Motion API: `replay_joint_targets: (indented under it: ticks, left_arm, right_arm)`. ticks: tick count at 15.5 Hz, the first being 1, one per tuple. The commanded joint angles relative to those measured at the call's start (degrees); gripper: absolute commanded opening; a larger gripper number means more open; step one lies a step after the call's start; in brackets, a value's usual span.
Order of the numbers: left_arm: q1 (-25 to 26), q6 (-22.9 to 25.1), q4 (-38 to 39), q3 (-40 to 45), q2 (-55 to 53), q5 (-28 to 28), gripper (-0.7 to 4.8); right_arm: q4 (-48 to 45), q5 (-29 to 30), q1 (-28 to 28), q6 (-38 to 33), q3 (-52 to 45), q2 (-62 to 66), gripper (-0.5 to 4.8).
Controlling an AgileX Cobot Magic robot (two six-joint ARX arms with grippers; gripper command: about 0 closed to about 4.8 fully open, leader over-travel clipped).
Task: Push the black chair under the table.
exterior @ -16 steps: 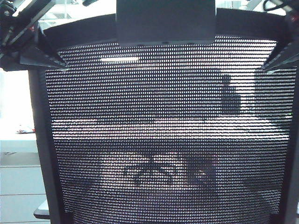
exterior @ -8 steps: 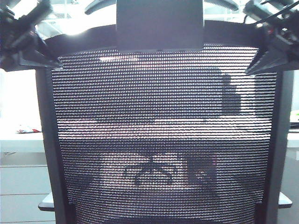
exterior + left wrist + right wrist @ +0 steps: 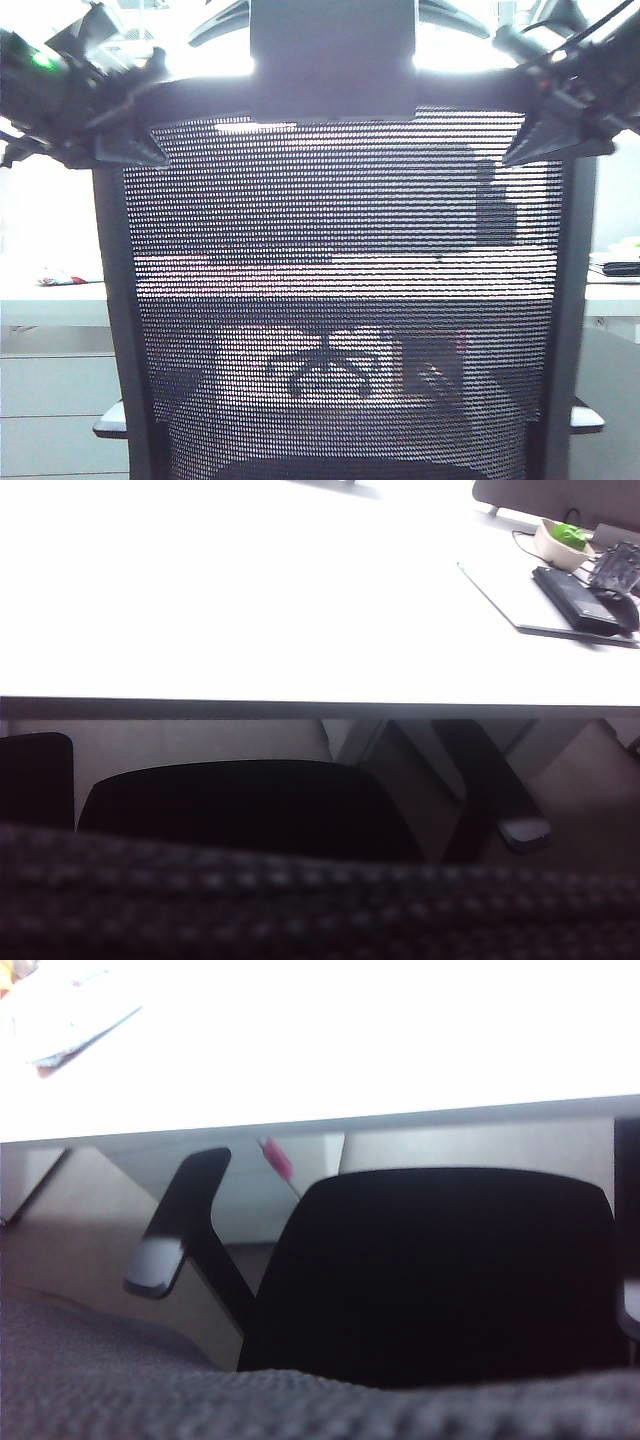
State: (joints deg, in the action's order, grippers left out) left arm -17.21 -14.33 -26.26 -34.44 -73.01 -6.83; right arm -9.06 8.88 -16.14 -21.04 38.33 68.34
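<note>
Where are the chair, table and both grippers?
chair (image 3: pixel 340 300), exterior view, mesh back.
table (image 3: pixel 250 610), left wrist view, white top.
left gripper (image 3: pixel 135 150), exterior view, fingertips.
right gripper (image 3: pixel 530 148), exterior view, fingertips.

Strong backlight floods the exterior view: the band above the black chair (image 3: pixel 340 300) is blown out to white, and the mesh back reads as a dark screen with the room behind only dimly seen through it. A ceiling lamp shows as a bright streak through the upper mesh. The left gripper (image 3: pixel 110 140) and right gripper (image 3: pixel 545 135) are near-silhouettes against this glare. In both wrist views the table (image 3: pixel 250 600) top is overexposed to flat white, while the space beneath its edge lies in deep shadow. The chair's mesh close to each wrist lens is blurred and out of focus.
</note>
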Motion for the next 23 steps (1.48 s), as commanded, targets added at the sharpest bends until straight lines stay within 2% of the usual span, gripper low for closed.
replay_joint_targets:
  ticks: [1, 5, 8, 10, 14, 19, 23]
  left_arm:
    - [1.5, 0.9, -4.4, -3.4, -3.0, 1.7, -0.06]
    - [8.4, 0.8, -6.4, -5.9, -6.7, -1.6, -0.06]
    - [11.0, 0.5, -10.5, -6.1, -9.7, -3.4, -0.06]
    - [11.2, 0.4, -13.1, -6.8, -11.8, -6.0, -0.06]
    - [11.3, 1.0, -17.7, -9.3, -18.0, -7.6, -0.06]
    - [11.3, 4.9, -18.0, -18.0, -25.7, -8.5, -0.06]
    - [11.3, 4.9, -18.0, -22.1, -28.2, -8.5, -0.06]
  right_arm:
    - [-8.2, -1.0, 1.3, 0.9, 2.8, 3.8, -0.04]
    - [-12.3, 0.3, 2.3, 0.9, 5.4, 9.9, -0.04]
    - [-12.8, 0.3, 2.4, 1.8, 8.6, 14.2, -0.04]
    - [-15.2, 0.3, 2.4, 1.8, 9.6, 16.6, -0.04]
    - [-17.6, 1.5, 3.2, 3.4, 12.8, 23.0, -0.04]
    - [-20.1, 1.5, 3.2, 5.7, 17.3, 28.6, -0.04]
    - [-19.8, 1.5, 4.1, 7.8, 22.3, 29.6, -0.04]
